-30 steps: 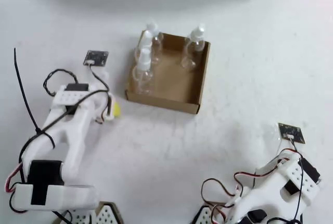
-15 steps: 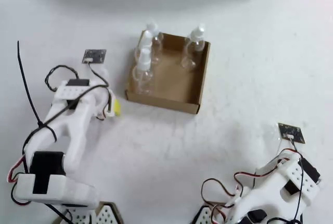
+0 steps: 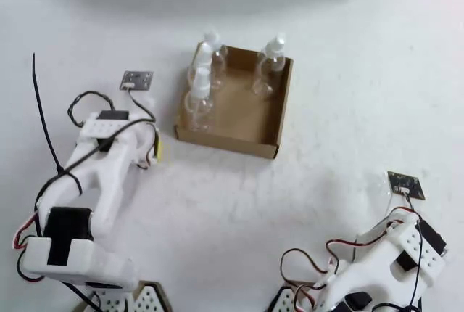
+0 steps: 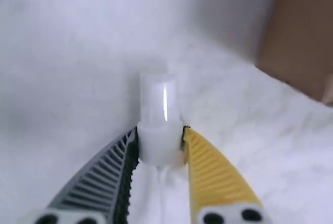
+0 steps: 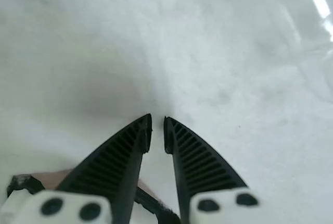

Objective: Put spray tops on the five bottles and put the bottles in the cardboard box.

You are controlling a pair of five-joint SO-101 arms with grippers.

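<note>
High view first: the desk [image 3: 348,72] carries the cardboard box [image 3: 225,140] near its middle. Capped bottles [image 3: 199,98] stand inside along its far and left walls. They overlap, so I can't count them surely. My right claw [image 5: 157,125] hangs over bare desk, tips nearly together on nothing. My left claw [image 3: 153,154] sits just beside the box's left wall. In the left wrist view it is clamped on the white collar of a spray top [image 4: 157,109], the clear cap poking past the tips. Whether a bottle hangs beneath is hidden behind the claw. I judge the hold shallow: a quick lift could twist it loose. A low swing could clip the box wall and topple the standing bottles.
</note>
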